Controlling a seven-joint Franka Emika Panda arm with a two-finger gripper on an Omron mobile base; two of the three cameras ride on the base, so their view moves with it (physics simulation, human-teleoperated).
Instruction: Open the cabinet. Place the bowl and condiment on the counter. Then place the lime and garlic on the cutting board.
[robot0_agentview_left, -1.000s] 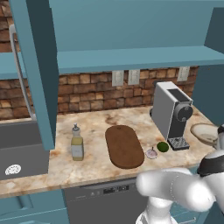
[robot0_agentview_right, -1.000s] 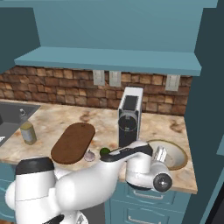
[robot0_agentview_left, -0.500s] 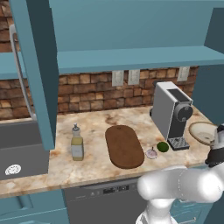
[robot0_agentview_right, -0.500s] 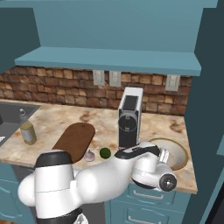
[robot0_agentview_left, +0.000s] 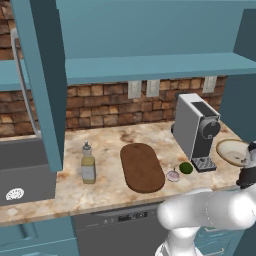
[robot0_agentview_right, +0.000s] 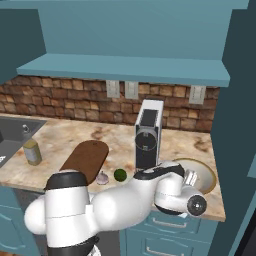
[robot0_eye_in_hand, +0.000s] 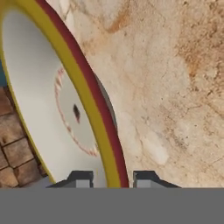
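The bowl (robot0_agentview_left: 229, 151) (robot0_agentview_right: 202, 171) rests on the counter (robot0_agentview_left: 111, 146) right of the coffee machine. In the hand view its yellow and red rim (robot0_eye_in_hand: 98, 109) runs up between my gripper's (robot0_eye_in_hand: 113, 178) two fingertips, with a thin gap on each side, so the jaws stand open around it. My hand (robot0_agentview_left: 248, 170) hovers at the bowl's near edge. The condiment (robot0_agentview_left: 88, 162) (robot0_agentview_right: 32, 151) stands upright left of the cutting board (robot0_agentview_left: 142, 167) (robot0_agentview_right: 86, 159). The lime (robot0_agentview_left: 186, 167) (robot0_agentview_right: 120, 174) and garlic (robot0_agentview_left: 173, 175) (robot0_agentview_right: 102, 178) lie on the counter beside the board. The cabinet door (robot0_agentview_left: 44, 85) hangs open.
A grey coffee machine (robot0_agentview_left: 197, 131) (robot0_agentview_right: 148, 134) stands between the board and the bowl. The sink (robot0_agentview_left: 20, 170) (robot0_agentview_right: 12, 132) lies at the left. The cabinet's shelf (robot0_agentview_left: 150, 65) overhangs the counter. My own white arm (robot0_agentview_right: 125, 200) fills the front of the right base view.
My arm's elbow has swung sideways and risen in front of the counter. The bowl, bottle, lime and garlic lie where they were.
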